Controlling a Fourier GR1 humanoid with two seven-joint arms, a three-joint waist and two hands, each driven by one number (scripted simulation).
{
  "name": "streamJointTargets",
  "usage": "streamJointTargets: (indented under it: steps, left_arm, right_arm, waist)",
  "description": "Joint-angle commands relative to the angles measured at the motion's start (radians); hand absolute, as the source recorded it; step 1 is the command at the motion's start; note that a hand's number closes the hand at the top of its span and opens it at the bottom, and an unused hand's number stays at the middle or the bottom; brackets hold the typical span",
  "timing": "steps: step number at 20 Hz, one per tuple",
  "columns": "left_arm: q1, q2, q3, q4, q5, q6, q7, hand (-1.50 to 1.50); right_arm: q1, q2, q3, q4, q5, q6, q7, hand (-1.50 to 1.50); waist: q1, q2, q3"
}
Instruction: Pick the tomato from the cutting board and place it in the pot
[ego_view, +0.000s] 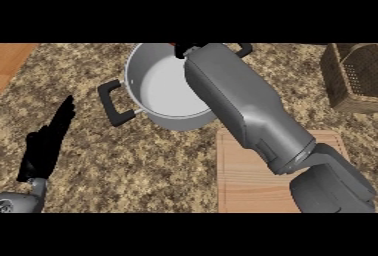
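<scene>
Right robot hand (185, 49) out over the far rim of the pot (159, 80), mostly hidden by the forearm, fingers impossible to read, a red sliver there probably the tomato (172, 44); cutting board (247, 175) bare, release seemingly left; left robot hand (46, 142) open, fingers together, held above the counter (133, 165).

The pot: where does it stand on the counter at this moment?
In the head view the pot stands top centre, beyond the cutting board, with the wicker basket far right.
</scene>
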Motion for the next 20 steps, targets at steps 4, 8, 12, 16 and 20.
streamJointTargets:
  steps: [4, 8, 12, 16, 20]
  left_arm:
    - [-0.026, -0.023, -0.012, 0.002, -0.010, 0.002, 0.013, 0.00]
    - [-0.037, -0.032, -0.017, 0.015, -0.021, -0.002, 0.001, 0.00]
    - [-0.031, -0.004, 0.011, -0.016, 0.004, -0.028, 0.018, 0.00]
    - [-0.002, -0.009, 0.015, 0.014, 0.003, -0.029, -0.007, 0.00]
    - [-0.004, -0.007, 0.024, 0.002, 0.000, -0.025, 0.000, 0.00]
  right_arm:
    - [0.054, 0.001, -0.113, 0.065, -0.116, -0.129, -0.105, -1.50]
    - [0.014, 0.001, -0.164, 0.076, -0.160, -0.150, -0.194, -1.50]
    - [0.030, 0.002, -0.162, 0.090, -0.167, -0.240, -0.247, -1.50]
    - [0.051, 0.002, -0.221, -0.014, -0.200, -0.453, -0.385, -1.50]
    - [0.074, 0.001, -0.287, -0.083, -0.296, -0.544, -0.452, -1.50]
  waist:
    - [0.018, 0.014, 0.001]
    - [0.013, 0.014, 0.001]
    - [0.031, 0.009, 0.001]
    - [0.003, 0.005, 0.003]
    - [0.006, -0.003, 0.003]
